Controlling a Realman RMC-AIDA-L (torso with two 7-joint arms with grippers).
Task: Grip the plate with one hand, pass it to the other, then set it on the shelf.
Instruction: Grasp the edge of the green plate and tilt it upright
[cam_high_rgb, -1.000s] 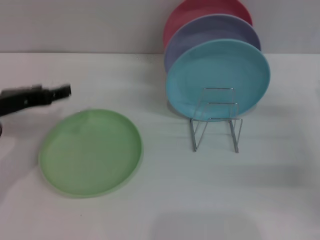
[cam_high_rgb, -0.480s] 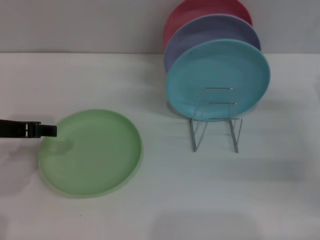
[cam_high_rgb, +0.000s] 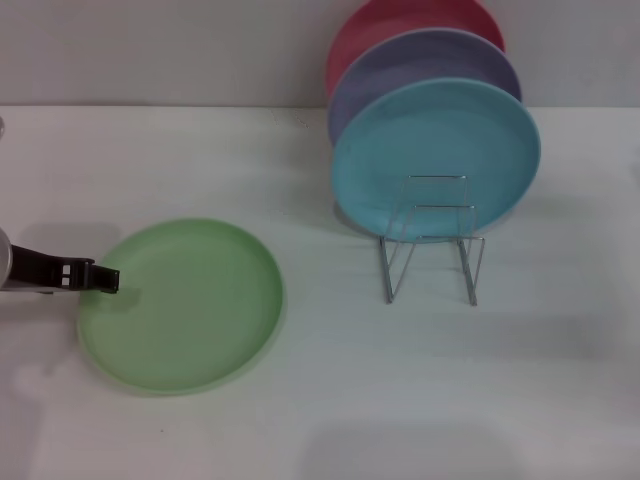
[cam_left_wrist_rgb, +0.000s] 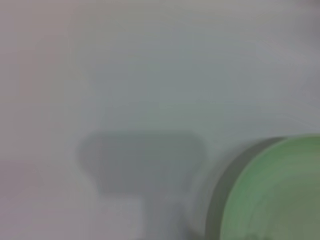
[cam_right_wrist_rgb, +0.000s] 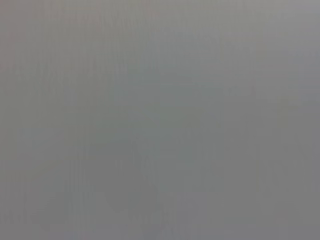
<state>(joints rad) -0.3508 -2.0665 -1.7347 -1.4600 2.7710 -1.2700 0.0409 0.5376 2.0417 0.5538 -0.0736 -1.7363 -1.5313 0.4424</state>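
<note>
The light green plate lies flat on the white table at the front left. My left gripper reaches in low from the left edge, and its tip is at the plate's left rim. The left wrist view shows part of the plate's rim and a shadow on the table. The silver wire shelf stands to the right of the plate, with free loops at its front. My right gripper is out of view, and the right wrist view shows only a plain grey surface.
A turquoise plate stands upright at the back of the shelf, with a lavender plate and a red plate behind it. The white table runs back to a grey wall.
My left gripper has come down and forward from behind the plate's left side to its left rim. The plate and the shelf have not moved.
</note>
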